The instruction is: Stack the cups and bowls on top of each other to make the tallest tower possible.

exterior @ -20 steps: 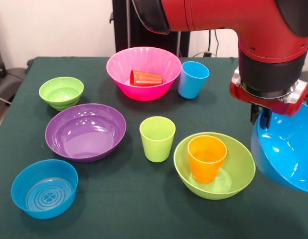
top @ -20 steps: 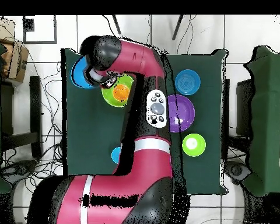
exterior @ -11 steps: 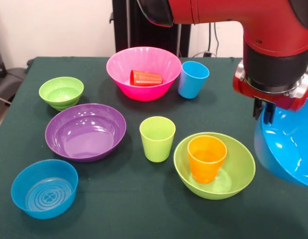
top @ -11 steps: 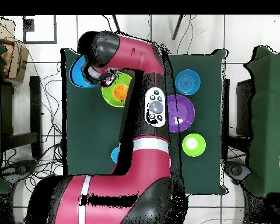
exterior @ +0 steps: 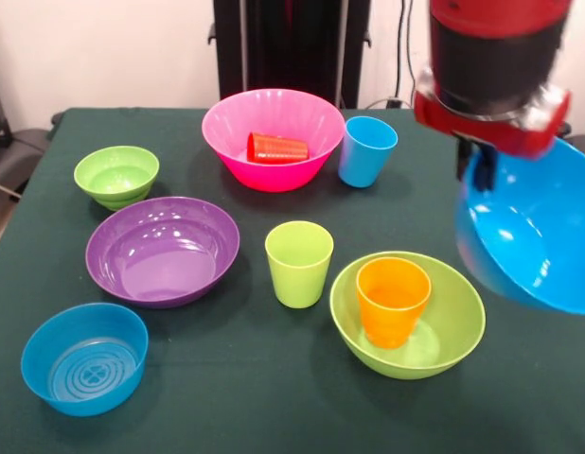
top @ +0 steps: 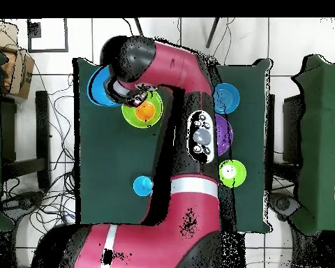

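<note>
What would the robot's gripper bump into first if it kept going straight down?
Probably the right side of the large lime green bowl. The gripper holds the large blue bowl, which would land first; depth is uncertain.

Dark green table point(exterior: 226, 397), black chairs point(top: 17, 139) beside it, tiled floor point(top: 289, 42).

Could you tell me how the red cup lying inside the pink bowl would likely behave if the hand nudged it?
The red cup lies on its side in the pink bowl, so it would probably roll along the curved wall. It looks thin, glossy plastic: likely light, stiff and somewhat slippery.
</note>
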`<state>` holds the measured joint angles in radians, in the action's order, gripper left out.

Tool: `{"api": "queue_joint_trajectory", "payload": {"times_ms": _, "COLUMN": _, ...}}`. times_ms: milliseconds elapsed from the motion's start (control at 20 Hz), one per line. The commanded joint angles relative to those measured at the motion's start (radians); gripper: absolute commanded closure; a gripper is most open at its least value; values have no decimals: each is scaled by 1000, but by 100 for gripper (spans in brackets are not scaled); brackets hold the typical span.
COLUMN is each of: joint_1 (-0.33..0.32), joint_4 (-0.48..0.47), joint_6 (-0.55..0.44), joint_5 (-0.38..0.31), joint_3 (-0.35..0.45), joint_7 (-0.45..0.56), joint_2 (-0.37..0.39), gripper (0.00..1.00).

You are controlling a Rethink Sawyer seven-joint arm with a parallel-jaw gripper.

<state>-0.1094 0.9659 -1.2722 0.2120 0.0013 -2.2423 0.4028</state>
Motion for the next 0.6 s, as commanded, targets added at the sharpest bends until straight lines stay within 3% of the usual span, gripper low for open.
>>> {"api": "queue_joint_trajectory", "payload": {"times_ms": 50, "joint_1": -91, "joint_4": 230, "joint_6": 49, "joint_5": -60, "joint_3": 112, "joint_7": 342, "joint_2": 126, "gripper": 100}}
{"api": "queue_joint_trajectory", "payload": {"times_ms": 350, "joint_1": -158, "joint_4": 311, "joint_6": 76, "joint_5": -86, "joint_3": 159, "joint_7": 413, "joint_2": 165, "gripper": 100}}
{"api": "queue_joint_trajectory", "payload": {"times_ms": 600, "joint_1": -203, "joint_4": 450, "joint_6": 242, "joint_5": -56, "joint_3": 205, "joint_7": 408, "joint_2": 188, "gripper": 100}}
